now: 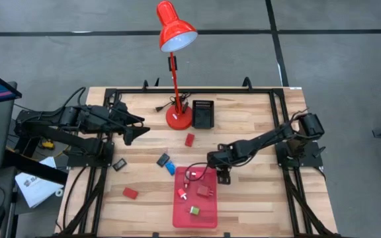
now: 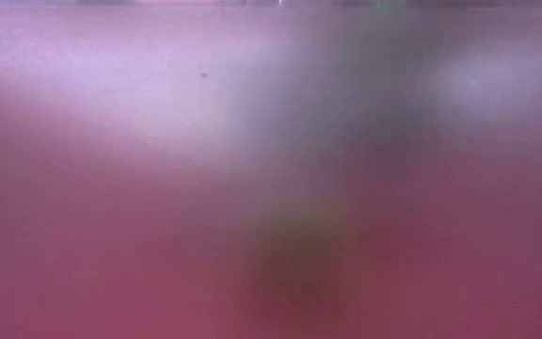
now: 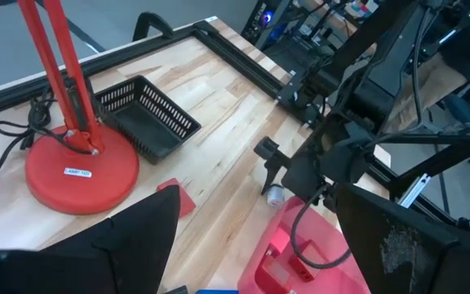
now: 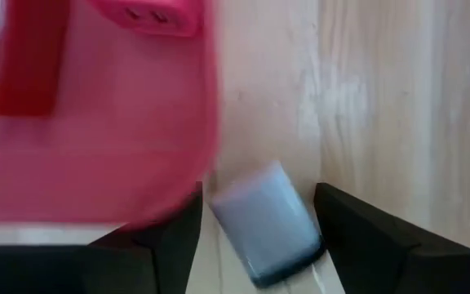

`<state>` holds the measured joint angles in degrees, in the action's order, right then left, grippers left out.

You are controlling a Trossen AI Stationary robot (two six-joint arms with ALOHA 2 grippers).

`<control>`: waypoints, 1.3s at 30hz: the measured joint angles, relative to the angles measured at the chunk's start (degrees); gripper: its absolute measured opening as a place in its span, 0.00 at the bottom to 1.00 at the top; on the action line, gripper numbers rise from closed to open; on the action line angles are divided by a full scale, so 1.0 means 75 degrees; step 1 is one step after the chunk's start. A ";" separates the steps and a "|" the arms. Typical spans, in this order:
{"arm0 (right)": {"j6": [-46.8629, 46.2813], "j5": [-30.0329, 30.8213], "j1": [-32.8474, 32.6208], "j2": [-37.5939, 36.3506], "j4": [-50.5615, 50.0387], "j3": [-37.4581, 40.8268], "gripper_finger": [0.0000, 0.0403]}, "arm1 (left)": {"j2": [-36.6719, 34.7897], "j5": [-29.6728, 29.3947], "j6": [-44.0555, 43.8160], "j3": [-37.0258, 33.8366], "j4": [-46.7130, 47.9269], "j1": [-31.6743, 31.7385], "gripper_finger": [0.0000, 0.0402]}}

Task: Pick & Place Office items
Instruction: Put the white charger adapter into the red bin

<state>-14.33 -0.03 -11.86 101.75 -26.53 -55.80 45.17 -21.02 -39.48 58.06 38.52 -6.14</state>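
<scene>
My right gripper (image 1: 221, 174) points down at the table just off the far right corner of the red tray (image 1: 207, 218). It stands open with its fingers either side of a small grey-blue item (image 4: 269, 222) that lies flat on the wood beside the tray's rim. The tray holds red pieces (image 1: 206, 191) and a white-green one (image 1: 194, 210). Loose on the table are a red block (image 1: 190, 139), a blue one (image 1: 170, 168), black ones (image 1: 119, 164) and another red one (image 1: 130, 193). My left gripper (image 1: 137, 125) hangs open and raised at the left. My right gripper comes from above, pointing down, with one finger (image 4: 178, 233) on the tray side of the grey-blue item and the other (image 4: 345, 224) on its far side. The item lies askew on the table between them. I cannot tell whether either finger touches it.
A red desk lamp stands on its round base (image 1: 178, 117) at the far middle, with a black mesh basket (image 1: 202, 114) beside it. A cable loops over the tray's far end (image 1: 194, 173). A pink blur fills the low view.
</scene>
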 joint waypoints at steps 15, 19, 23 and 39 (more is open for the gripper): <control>-0.0181 0.0106 0.0556 -0.0101 -0.0720 0.0006 0.30 | 0.0038 0.0003 0.0015 0.0000 -0.0003 0.0000 0.80; -0.0209 0.0380 0.0926 -0.0445 -0.1086 0.0030 0.33 | 0.0036 0.0003 0.0015 0.0000 -0.0002 0.0000 0.80; -0.0299 0.0612 0.1307 -0.1125 -0.1478 0.0025 0.35 | 0.0035 0.0003 0.0015 0.0000 0.0002 -0.0001 0.80; -0.3068 -0.0816 0.0766 -0.3610 0.0211 0.0007 0.34 | 0.0035 -0.0023 0.0204 0.0000 -0.0003 0.0001 0.80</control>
<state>-37.34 -6.15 -6.11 74.67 -24.94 -55.75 45.43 -21.19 -37.96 58.06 38.50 -6.13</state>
